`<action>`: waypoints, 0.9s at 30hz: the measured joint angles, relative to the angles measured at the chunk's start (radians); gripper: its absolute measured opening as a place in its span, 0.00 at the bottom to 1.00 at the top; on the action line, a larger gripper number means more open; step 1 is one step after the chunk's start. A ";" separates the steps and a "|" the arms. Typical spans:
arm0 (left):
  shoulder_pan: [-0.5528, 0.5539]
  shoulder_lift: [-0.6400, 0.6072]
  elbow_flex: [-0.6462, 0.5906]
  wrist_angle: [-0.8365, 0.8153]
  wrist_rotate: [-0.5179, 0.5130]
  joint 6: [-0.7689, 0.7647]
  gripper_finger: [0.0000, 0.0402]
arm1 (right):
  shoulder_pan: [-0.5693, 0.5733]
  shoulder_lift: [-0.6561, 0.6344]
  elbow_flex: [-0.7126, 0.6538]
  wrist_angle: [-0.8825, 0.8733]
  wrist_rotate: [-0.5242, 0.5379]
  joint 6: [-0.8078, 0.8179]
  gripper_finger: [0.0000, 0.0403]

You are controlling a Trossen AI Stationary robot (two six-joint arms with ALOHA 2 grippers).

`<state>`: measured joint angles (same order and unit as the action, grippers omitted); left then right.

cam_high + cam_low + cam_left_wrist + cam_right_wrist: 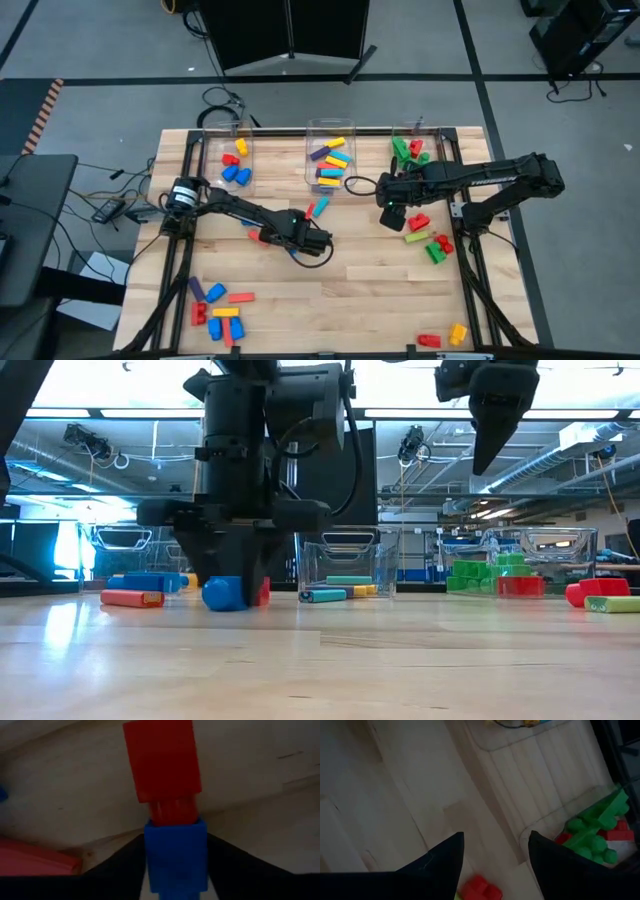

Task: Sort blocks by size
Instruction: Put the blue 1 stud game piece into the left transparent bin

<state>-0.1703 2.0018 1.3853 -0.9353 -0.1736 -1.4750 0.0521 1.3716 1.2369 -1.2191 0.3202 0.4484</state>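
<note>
My left gripper [312,243] points straight down at the table's middle, closing on a blue block [175,860] that lies on the wood. A red block [162,762] lies end to end against the blue one; in the low view the blue block [224,593] and the red block [262,592] both sit on the table under the gripper. My right gripper [495,865] hangs open well above the table, near the right bin [412,150], with a red chunky block [480,889] on the table below it. My left gripper is about to pinch the blue block by its two long sides [150,865] between its two fingers. The fingers come from above, pointing down, and stand across the block. The block lies flat on the table, its far end against the red block.
Three clear bins stand along the far edge: left [230,160], middle [330,160], right. Loose blocks lie near left [220,308], at the right [430,242] and near right [445,338]. A long cyan block and a small red block [318,208] lie before the middle bin.
</note>
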 joint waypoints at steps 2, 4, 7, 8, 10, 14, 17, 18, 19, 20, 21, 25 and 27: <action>0.000 0.000 0.000 0.001 -0.004 0.000 0.40 | 0.000 0.000 0.000 0.006 0.000 0.000 0.56; 0.000 0.000 0.000 0.002 -0.003 0.001 0.34 | 0.000 0.000 0.000 0.013 0.000 0.001 0.57; -0.003 0.000 0.000 0.003 0.010 0.003 0.34 | 0.000 0.000 0.000 0.017 0.000 0.004 0.56; -0.006 0.000 0.000 0.004 0.017 0.003 0.34 | 0.000 0.000 0.000 0.017 0.000 0.004 0.56; -0.017 0.000 0.000 0.004 0.038 0.003 0.34 | 0.000 0.000 0.000 0.017 0.000 0.004 0.56; -0.059 -0.002 0.001 0.007 0.065 -0.005 0.34 | 0.000 0.000 0.000 0.019 0.000 0.004 0.56; -0.102 -0.002 0.002 0.007 0.075 -0.051 0.34 | 0.000 0.000 0.000 0.022 0.000 0.004 0.56; -0.117 -0.004 0.002 0.006 0.078 -0.068 0.35 | 0.000 0.000 0.000 0.022 0.000 0.004 0.56; -0.132 -0.006 0.002 0.005 0.083 -0.083 0.35 | 0.000 0.000 0.000 0.023 0.000 0.004 0.56; -0.147 -0.006 0.002 0.005 0.087 -0.103 0.35 | 0.000 0.000 0.000 0.025 0.000 0.004 0.55; -0.162 -0.006 0.004 0.002 0.088 -0.122 0.35 | 0.000 0.000 0.000 0.031 0.000 0.005 0.55; -0.208 -0.006 0.042 -0.007 0.099 -0.146 0.35 | 0.000 0.000 0.000 0.073 -0.007 0.004 0.55; -0.219 -0.006 0.074 -0.037 0.100 -0.153 0.35 | 0.000 0.000 0.000 0.096 -0.013 0.003 0.55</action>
<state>-0.3898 1.9961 1.4594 -0.9723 -0.0738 -1.6276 0.0521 1.3716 1.2369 -1.1232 0.3068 0.4518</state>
